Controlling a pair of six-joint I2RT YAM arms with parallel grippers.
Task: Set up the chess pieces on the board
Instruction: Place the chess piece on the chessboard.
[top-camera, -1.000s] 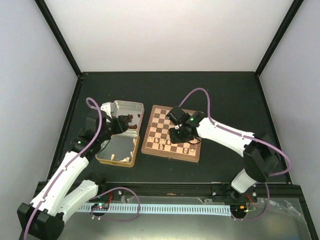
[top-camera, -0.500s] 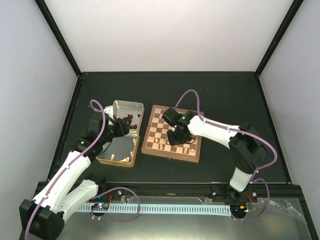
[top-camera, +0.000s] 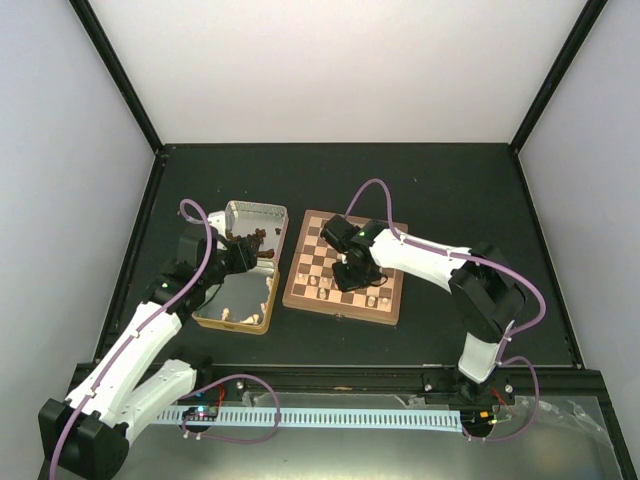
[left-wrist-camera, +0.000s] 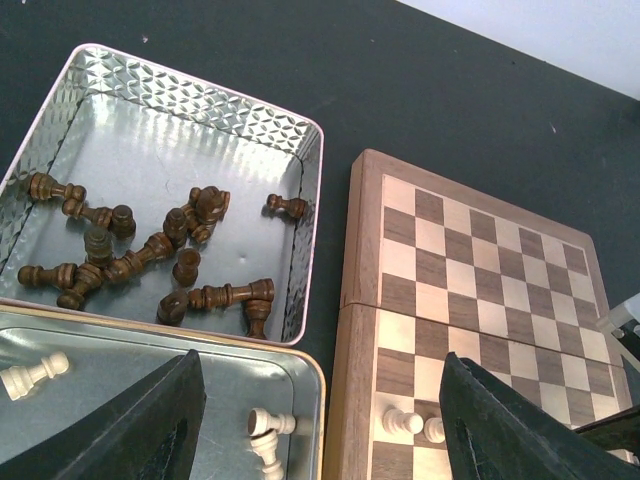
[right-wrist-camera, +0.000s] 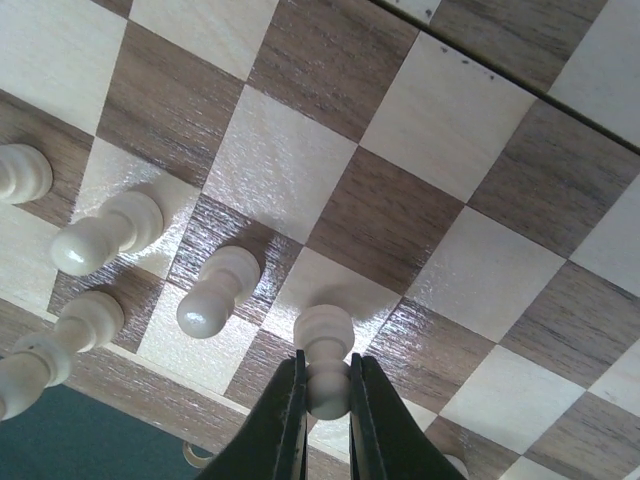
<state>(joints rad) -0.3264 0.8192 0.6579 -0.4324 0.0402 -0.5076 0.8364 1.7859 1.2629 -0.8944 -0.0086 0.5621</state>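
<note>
The board (top-camera: 318, 240) lies in the middle of the table. My right gripper (right-wrist-camera: 325, 388) is shut on the head of a cream pawn (right-wrist-camera: 324, 340) whose base rests on a light square of the board (right-wrist-camera: 440, 130). Several other cream pieces (right-wrist-camera: 105, 235) stand on squares beside it. From above, the right gripper (top-camera: 352, 278) is over the board's near rows. My left gripper (left-wrist-camera: 320, 420) hangs open over the gap between tins and board (left-wrist-camera: 480, 270), holding nothing. Dark pieces (left-wrist-camera: 210, 205) lie in the far tin. Cream pieces (left-wrist-camera: 262, 430) lie in the near tin.
Two metal tins sit left of the board: the far tin (top-camera: 255, 208) with dark pieces and the near tin (top-camera: 262, 300) with cream ones. The left arm (top-camera: 150, 320) reaches over them. Black frame posts bound the dark table at the back.
The right arm has shifted a little to the left over the board, its grip on the pawn unchanged. The left gripper has barely moved.
</note>
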